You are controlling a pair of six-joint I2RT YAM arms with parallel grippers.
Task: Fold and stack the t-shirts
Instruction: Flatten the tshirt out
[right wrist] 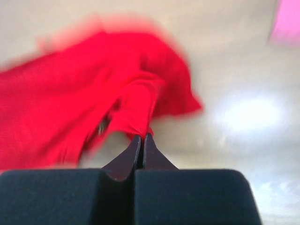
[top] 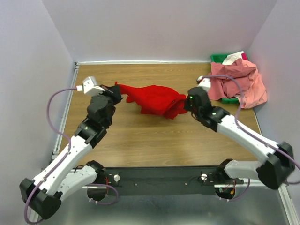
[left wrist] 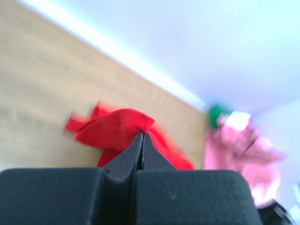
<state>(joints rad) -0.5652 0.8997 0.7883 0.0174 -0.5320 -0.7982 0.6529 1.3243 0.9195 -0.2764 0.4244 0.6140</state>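
The bright red t-shirt [top: 157,99] hangs bunched between my two grippers above the middle of the wooden table. My left gripper [top: 118,92] is shut on its left end, and the pinched cloth shows at the fingertips in the left wrist view [left wrist: 142,134]. My right gripper [top: 185,102] is shut on its right end; the right wrist view shows red cloth [right wrist: 70,108] pinched at the tips [right wrist: 142,136]. The salmon pink t-shirts [top: 239,82] lie heaped over the bin at the back right, and they show blurred in the left wrist view [left wrist: 239,150].
A green plastic bin [top: 218,58] stands in the back right corner under the pink heap, with a white cloth [top: 233,58] on top. Grey walls close the table at the back and sides. Bare wooden table [top: 154,140] lies in front of the red shirt.
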